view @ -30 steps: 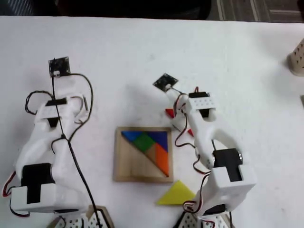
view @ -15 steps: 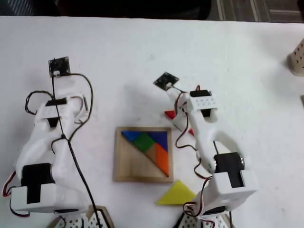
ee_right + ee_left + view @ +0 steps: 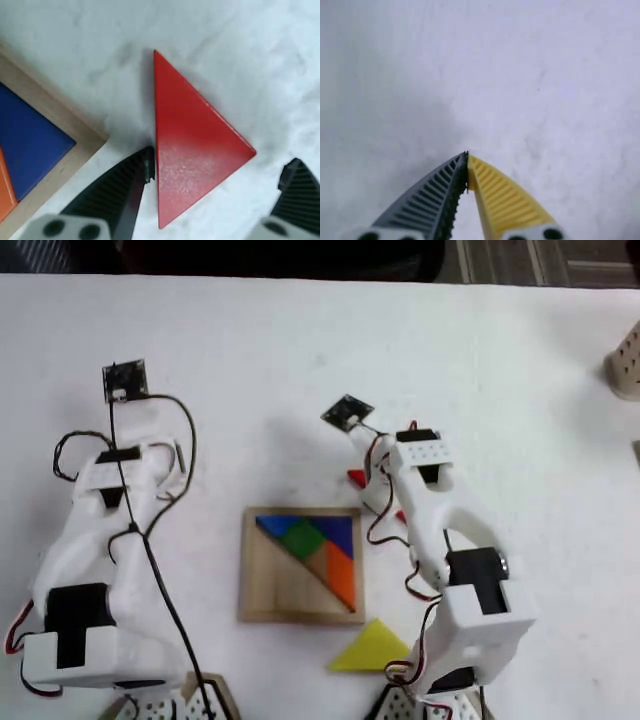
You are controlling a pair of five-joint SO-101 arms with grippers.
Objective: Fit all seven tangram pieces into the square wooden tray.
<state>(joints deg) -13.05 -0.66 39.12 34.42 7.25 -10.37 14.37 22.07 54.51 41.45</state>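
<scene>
Tray [image 3: 280, 592]: square, pale wood, raised rim. Centre of high view. Upper-right half filled w/ coloured pieces [image 3: 330, 545] in blue, green, orange; lower-left half bare wood.
Red triangle [image 3: 192, 145]: flat on table [image 3: 545, 75], near tray's upper-right corner in high view. Clear of rim, small gap visible.
Yellow triangle [image 3: 372, 648]: flat on table, just below tray's lower-right corner in high view.
Right pincer [image 3: 220, 172]: wide open, straddling red triangle. Dark fingertip [image 3: 142, 167] at triangle's long edge, touching or nearly. Other tip apart from opposite corner. Nothing held.
Left pincer [image 3: 466, 156]: closed, tips meeting, nothing between. Over bare table, left side of high view.
Material: red triangle smooth w/ slight sheen, prob. rigid plastic; straight edges, sharp corners. Table white, faintly mottled.
Handling (est.): light, stiff, thin. Smooth surface prob. slippery. Low profile, so little edge height to catch. Likely to slide or pivot if pushed from one side only.
Grip point (est.): long edge vs. opposite corner, as now straddled. Pads low to table, squeeze centred to limit rotation.
Risk (est.): corner contact narrow; possible slip-out or twist on closing.
</scene>
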